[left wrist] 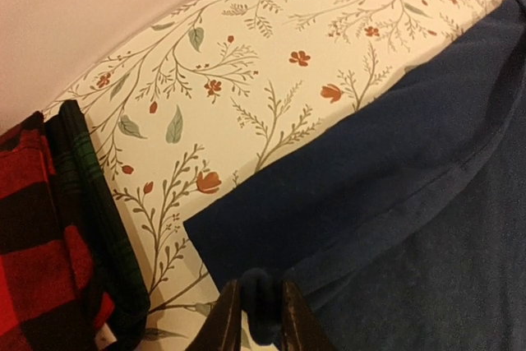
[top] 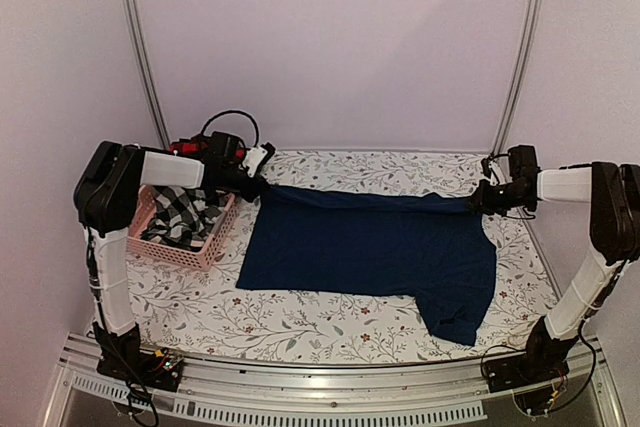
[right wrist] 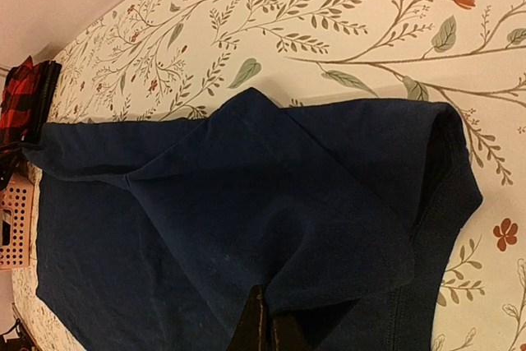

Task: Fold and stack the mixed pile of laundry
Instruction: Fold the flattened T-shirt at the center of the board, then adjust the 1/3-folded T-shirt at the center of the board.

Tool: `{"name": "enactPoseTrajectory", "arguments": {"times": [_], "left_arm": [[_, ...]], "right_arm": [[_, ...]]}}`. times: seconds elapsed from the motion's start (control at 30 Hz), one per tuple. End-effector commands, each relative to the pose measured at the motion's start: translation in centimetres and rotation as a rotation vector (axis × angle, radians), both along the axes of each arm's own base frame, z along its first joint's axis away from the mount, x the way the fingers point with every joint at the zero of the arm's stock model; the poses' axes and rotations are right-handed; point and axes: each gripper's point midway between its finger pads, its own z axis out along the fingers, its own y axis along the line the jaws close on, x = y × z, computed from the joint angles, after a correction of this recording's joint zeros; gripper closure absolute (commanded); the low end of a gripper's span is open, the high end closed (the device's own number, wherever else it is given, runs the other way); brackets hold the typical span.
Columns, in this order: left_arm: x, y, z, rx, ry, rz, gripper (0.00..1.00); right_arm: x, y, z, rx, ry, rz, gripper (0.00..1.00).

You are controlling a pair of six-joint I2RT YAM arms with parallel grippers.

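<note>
progress: under way, plaid pieces folded and stacked | navy garment (top: 370, 247) was laid flat just right of the basket (top: 185, 255) | its far edge was pinched tight by left gripper (top: 259, 186) and right gripper (top: 478, 202) | checked shirt (top: 180, 212) was seen inside the basket, plaid piece (left wrist: 33, 236) just beside it

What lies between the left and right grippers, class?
The navy blue garment fills that stretch. Its far edge runs from the left gripper to the right gripper, and each pinches it. The top external view shows this whole.
</note>
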Motion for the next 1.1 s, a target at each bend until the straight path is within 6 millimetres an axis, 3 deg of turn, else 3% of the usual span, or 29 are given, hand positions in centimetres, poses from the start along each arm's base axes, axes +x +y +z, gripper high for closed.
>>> {"name": "enactPoseTrajectory", "arguments": {"times": [0.0, 0.1, 0.17, 0.23, 0.37, 0.5, 0.63, 0.73, 0.9, 1.07], "left_arm": [[-2.0, -0.2, 0.7, 0.032, 0.031, -0.051, 0.75], [-2.7, -0.8, 2.3, -0.030, 0.001, -0.075, 0.67], [-2.5, -1.2, 4.2, -0.083, -0.051, -0.070, 0.57], [-2.7, -1.6, 5.6, -0.130, -0.073, -0.070, 0.47], [-2.2, -2.4, 7.4, -0.181, -0.111, -0.062, 0.39], [-0.8, -3.0, 6.7, -0.179, -0.101, -0.031, 0.39], [-0.1, -4.2, 4.5, -0.123, -0.067, -0.012, 0.41], [-0.2, -5.1, 3.2, -0.095, -0.045, -0.016, 0.42], [-1.0, -6.4, 3.1, -0.115, -0.039, -0.034, 0.42], [-1.1, -6.8, 2.9, -0.115, -0.039, -0.038, 0.42]], "right_arm": [[-1.7, 0.4, -1.2, 0.002, 0.048, 0.027, 0.90], [-1.8, -0.2, -1.0, -0.021, 0.047, -0.007, 0.58], [-1.3, -0.8, -0.3, -0.040, 0.029, -0.039, 0.52], [-0.6, -1.6, 0.6, -0.063, 0.003, -0.077, 0.50], [1.0, -2.0, 2.1, -0.070, -0.043, -0.091, 0.47], [2.7, -1.0, 2.9, -0.038, -0.068, -0.052, 0.45], [3.5, 0.5, 1.2, -0.027, -0.023, 0.000, 0.46], [3.9, 0.0, -0.8, -0.072, 0.015, -0.024, 0.46], [5.0, -0.9, -2.6, -0.129, 0.043, -0.034, 0.46], [5.8, -0.3, -5.0, -0.112, 0.094, 0.010, 0.46]]}}
